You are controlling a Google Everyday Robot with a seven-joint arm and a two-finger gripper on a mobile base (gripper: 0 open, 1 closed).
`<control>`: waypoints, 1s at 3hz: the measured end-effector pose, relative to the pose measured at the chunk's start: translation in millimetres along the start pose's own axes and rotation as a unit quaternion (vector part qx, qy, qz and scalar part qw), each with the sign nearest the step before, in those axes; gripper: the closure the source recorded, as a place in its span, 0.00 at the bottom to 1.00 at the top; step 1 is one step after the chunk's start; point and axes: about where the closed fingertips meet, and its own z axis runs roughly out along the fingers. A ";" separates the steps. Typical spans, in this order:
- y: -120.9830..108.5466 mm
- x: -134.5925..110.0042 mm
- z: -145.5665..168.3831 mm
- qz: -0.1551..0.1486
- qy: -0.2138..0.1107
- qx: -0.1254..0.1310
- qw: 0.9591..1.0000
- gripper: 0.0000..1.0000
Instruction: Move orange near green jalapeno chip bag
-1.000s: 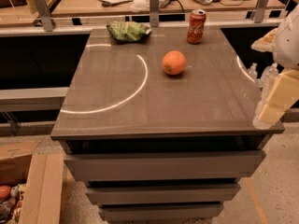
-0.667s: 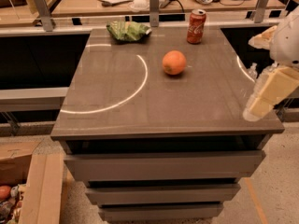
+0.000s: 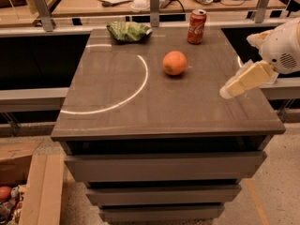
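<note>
While the orange [image 3: 174,63] sits alone on a dark brown table [image 3: 164,111], a little beyond its middle and toward the right, the robot's gripper [image 3: 228,92] hangs above the table's right edge, well apart from the fruit and touching nothing that can be seen; whether it is spread or closed cannot be told from this angle. The cream-coloured gripper slants down and to the left from a rounded white wrist housing [image 3: 283,50] at the picture's right border. The green jalapeno chip bag [image 3: 128,31] lies crumpled and flattish at the table's far edge, left of centre, well apart from the orange. A red cola can [image 3: 197,26] stands upright near the same far edge, to the right of the bag and behind the orange. A bright curved line [image 3: 146,71] arcs across the tabletop left of the fruit. Drawers [image 3: 161,165] stack beneath the top. A cardboard box [image 3: 40,191] stands on the floor at lower left, and a cluttered desk [image 3: 84,3] runs behind the table
</note>
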 end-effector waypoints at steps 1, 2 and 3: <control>-23.7 4.3 17.7 0.050 -0.070 0.030 0.996 0.00; -50.4 2.9 24.6 0.087 -0.100 0.062 0.989 0.00; -47.9 4.9 35.6 0.090 -0.095 0.061 0.989 0.00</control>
